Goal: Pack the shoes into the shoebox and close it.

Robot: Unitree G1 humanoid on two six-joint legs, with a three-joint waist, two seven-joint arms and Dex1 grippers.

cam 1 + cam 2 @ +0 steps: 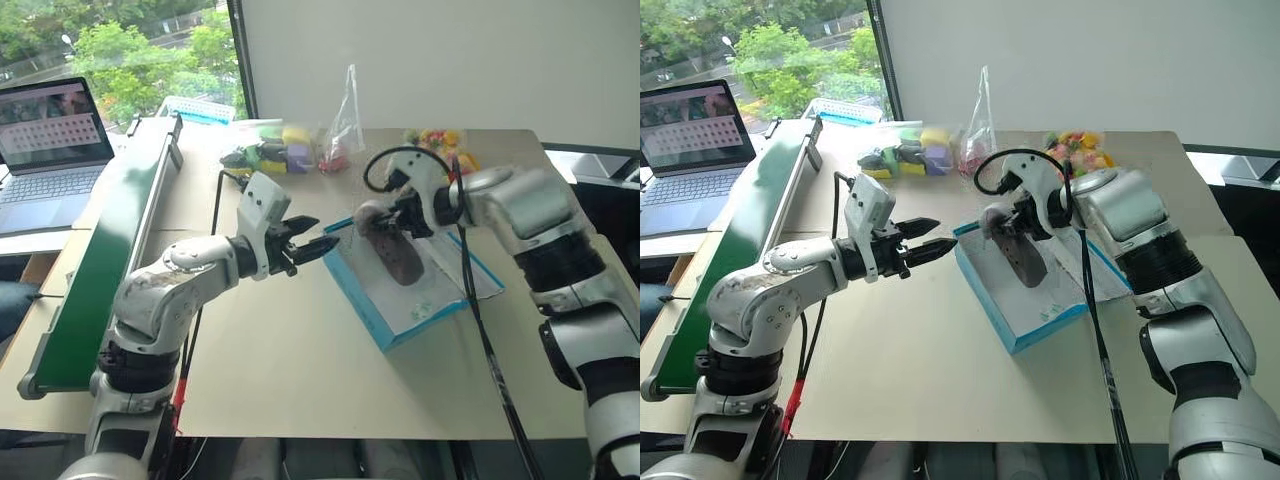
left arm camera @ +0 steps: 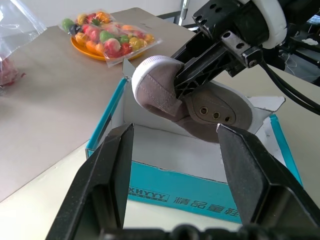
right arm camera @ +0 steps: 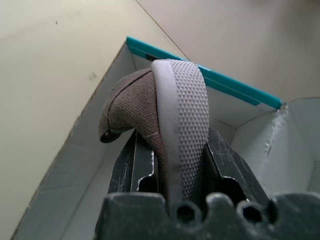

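Note:
The teal-blue shoebox [image 1: 362, 303] lies open on the table, white inside, with its flap lid [image 1: 487, 272] spread flat on its right side. My right gripper [image 1: 388, 222] is shut on a grey-brown shoe [image 1: 402, 258] with a pale sole. It holds the shoe tilted over the box's far end, toe pointing down into the box. In the right wrist view the shoe [image 3: 165, 100] is clamped on its side, sole facing right, between the fingers [image 3: 222, 160]. My left gripper [image 1: 318, 243] hangs open and empty just left of the box, pointing at the shoe [image 2: 165, 90].
Clear bags of colourful items [image 1: 272, 153] and a plate of toy fruit [image 1: 437, 140] sit along the table's far edge. A long green board [image 1: 110, 245] runs down the left side, with a laptop [image 1: 50, 150] beyond it. A black cable [image 1: 478, 330] trails from my right arm.

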